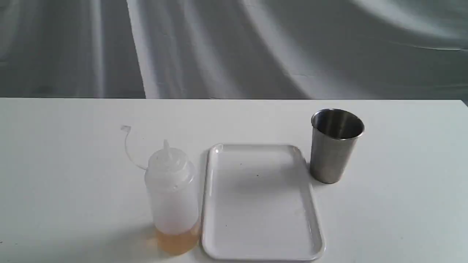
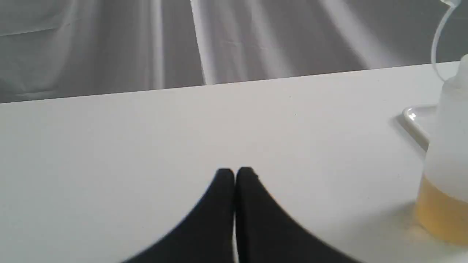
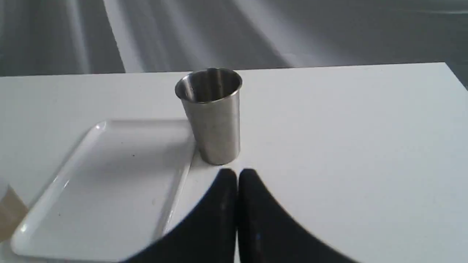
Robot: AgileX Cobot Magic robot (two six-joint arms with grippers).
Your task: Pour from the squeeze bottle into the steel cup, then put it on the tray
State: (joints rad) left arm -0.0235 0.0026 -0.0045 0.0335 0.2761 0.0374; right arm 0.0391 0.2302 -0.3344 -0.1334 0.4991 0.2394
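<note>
The squeeze bottle [image 1: 172, 199] stands upright left of the tray [image 1: 260, 202], with amber liquid at its base and its cap strap curling up to the left. It also shows in the left wrist view as the bottle [image 2: 448, 160]. The steel cup [image 1: 335, 145] stands upright right of the tray's far corner; the cup [image 3: 212, 115] is well beyond my right gripper [image 3: 237, 171]. The right gripper is shut and holds nothing. My left gripper [image 2: 235, 171] is shut and empty over bare table, well apart from the bottle. Neither gripper appears in the exterior view.
The white table [image 1: 55, 175] ends at a far edge against a grey draped cloth [image 1: 234, 47]. Its right far corner shows in the right wrist view. The tray [image 3: 109, 182] lies flat with nothing on it.
</note>
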